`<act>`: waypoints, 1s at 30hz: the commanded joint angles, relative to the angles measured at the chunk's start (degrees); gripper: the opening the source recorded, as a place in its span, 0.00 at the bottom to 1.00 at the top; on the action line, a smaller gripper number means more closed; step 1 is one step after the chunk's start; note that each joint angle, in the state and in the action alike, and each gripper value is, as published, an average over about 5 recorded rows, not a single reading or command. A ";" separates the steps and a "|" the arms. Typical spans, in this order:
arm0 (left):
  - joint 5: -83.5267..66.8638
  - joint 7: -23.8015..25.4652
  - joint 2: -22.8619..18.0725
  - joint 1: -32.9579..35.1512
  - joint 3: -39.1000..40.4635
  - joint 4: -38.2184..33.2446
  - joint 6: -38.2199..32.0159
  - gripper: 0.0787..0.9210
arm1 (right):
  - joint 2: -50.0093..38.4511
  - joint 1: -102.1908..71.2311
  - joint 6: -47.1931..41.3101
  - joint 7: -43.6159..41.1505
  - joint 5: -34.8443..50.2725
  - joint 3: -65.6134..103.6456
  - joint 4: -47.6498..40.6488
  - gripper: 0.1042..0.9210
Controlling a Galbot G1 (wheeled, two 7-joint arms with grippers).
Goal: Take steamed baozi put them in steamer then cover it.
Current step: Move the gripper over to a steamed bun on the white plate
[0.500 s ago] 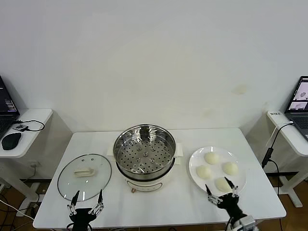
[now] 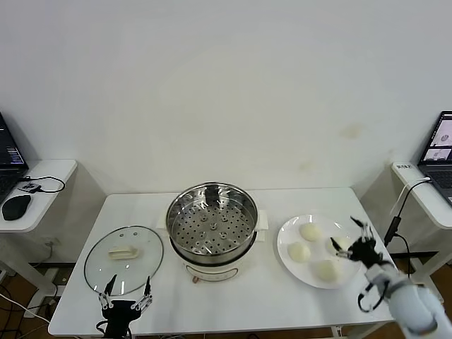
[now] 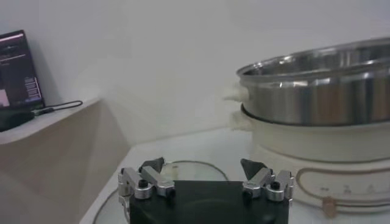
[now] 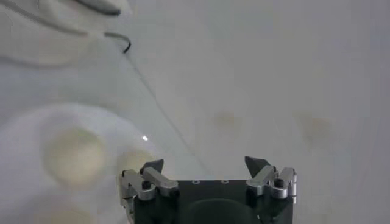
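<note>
Right gripper point(image 2: 351, 234) hovered over the right edge of the white plate point(image 2: 286, 246), fingers spread wide, holding nothing. Four steamed baozi point(image 2: 309, 231) sat on the plate, just left of and below that gripper; the nearest bun point(image 2: 337, 245) lay right under its fingertips, contact unclear. In the right wrist view three buns point(image 4: 73, 157) showed blurred to the left of and by the left finger.

Left gripper point(image 2: 126, 293) stayed low at the near table edge, parked, fingers apart and empty. The cover point(image 2: 124, 258), a clear glass lid with a cream handle, lay flat on the table just ahead of it, tips near the lid's near rim. The steamer point(image 2: 212, 229) stood to the right of the left gripper, mid-table, steel pot uncovered with the perforated tray bare inside, between lid and plate. Nothing blocked the path from plate to pot.

White table point(image 2: 268, 296), plain white wall behind. Side desk at far left with a mouse point(image 2: 15, 205) and a laptop edge; another desk at far right with a laptop point(image 2: 441, 152) and hanging cables.
</note>
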 commanded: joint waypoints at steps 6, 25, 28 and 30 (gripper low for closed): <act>2.74 -0.50 -0.13 0.60 -0.38 -0.41 3.22 0.88 | -11.13 35.49 -0.91 -17.16 1.10 -32.31 -17.00 0.88; 2.75 -1.28 0.22 0.26 -1.09 0.25 4.37 0.88 | -6.43 58.77 -4.62 -33.45 13.50 -66.54 -25.46 0.88; 2.77 -1.38 0.23 -0.15 -1.23 0.57 4.36 0.88 | -4.63 58.58 -4.69 -32.99 13.46 -67.35 -26.64 0.88; 2.80 -1.38 0.30 -0.41 -1.35 0.84 4.36 0.88 | -3.31 58.33 -4.84 -32.68 13.30 -67.45 -27.65 0.88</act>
